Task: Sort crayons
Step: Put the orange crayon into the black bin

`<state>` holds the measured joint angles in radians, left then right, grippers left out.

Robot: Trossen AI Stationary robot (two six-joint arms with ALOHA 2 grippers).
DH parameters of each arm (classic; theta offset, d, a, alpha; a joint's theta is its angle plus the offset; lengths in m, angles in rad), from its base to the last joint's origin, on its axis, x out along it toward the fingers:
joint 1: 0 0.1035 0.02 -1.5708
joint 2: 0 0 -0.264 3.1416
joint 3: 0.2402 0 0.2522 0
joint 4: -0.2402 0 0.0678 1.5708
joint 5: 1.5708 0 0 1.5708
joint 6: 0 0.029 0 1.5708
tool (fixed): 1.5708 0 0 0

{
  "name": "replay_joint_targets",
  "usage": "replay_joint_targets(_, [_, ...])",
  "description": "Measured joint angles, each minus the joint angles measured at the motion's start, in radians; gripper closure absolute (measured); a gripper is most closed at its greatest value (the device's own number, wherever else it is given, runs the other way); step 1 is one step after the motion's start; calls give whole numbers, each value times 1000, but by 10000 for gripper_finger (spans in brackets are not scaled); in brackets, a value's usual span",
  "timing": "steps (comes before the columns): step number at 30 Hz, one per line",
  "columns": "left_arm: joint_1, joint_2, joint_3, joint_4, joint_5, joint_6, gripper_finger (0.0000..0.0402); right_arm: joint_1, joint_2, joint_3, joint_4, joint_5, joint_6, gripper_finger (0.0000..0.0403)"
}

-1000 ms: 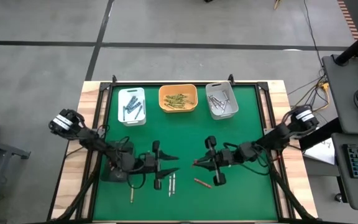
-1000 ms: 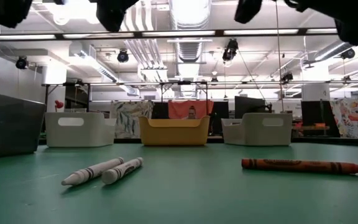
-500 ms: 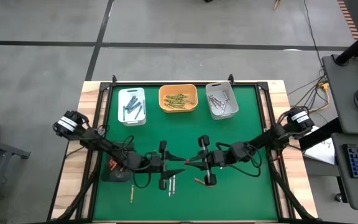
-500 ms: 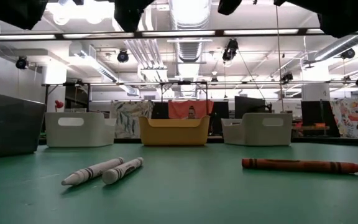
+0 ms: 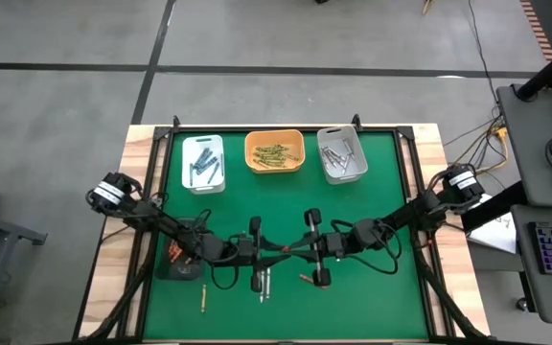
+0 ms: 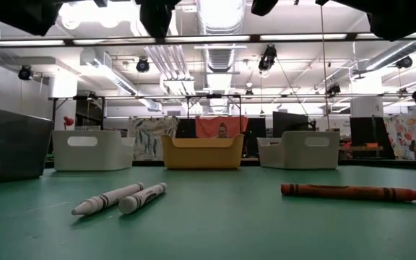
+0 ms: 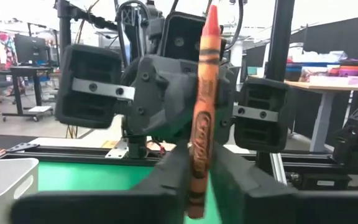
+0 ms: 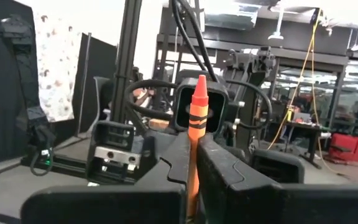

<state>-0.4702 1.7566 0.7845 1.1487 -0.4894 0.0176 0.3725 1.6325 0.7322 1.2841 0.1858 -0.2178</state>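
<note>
- We see the left gripper (image 5: 274, 251) and the right gripper (image 5: 290, 251) tip to tip over the middle of the green table mat (image 5: 372, 172), both raised off the surface.
- One red-orange wax crayon with a paper wrapper (image 7: 202, 112) sits between them; both wrist views show it standing upright between that arm's own dark fingers.
- Left gripper: fingers (image 7: 166, 180) drawn in close on either side of the crayon's lower half. We can't tell if they fully clamp it.
- Right gripper: closed tight on the same crayon (image 8: 194, 143), fingers (image 8: 225, 171) pressed against its lower part, pointed tip sticking out ahead.
- On the mat just below the left gripper: two grey-white crayons (image 6: 118, 198) lying side by side, with a small gap between them.
- Near and below the right gripper: another red-orange crayon (image 6: 356, 192) lying flat.
- One more pale crayon (image 5: 201, 299) farther out, back along the left arm's side, near the table's front edge.
- Well ahead of both grippers, at the far edge: a white plastic bin with dark blue-grey crayons (image 5: 203, 163), an orange-yellow bin with yellow-olive crayons (image 5: 274, 151), and a grey-white bin with pale crayons (image 5: 341, 155).
</note>
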Motion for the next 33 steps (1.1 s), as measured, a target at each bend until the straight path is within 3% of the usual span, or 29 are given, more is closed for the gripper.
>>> replay_joint_targets(3, [0,-4,0,0,-2,-10,392,0,-2,0,0,6,36,381])
replay_joint_targets(9, [0,-9,-1,-4,-1,-20,394,-2,-11,0,-16,24,98,328])
replay_joint_targets(15, [-6,-107,-1,-243,-39,-123,398,-2,-117,0,-182,97,119,280])
replay_joint_targets(20, [-22,-277,9,-698,-132,-343,400,-2,-238,0,-431,198,183,264])
replay_joint_targets(25, [-32,-428,68,-1234,-136,-711,400,-3,-316,-1,-612,263,254,262])
replay_joint_targets(29, [-47,-468,181,-1732,-76,-1041,400,-3,-330,-1,-651,267,272,267])
replay_joint_targets(33, [-72,-432,308,-2149,18,-1310,401,-4,-320,-1,-656,271,272,272])
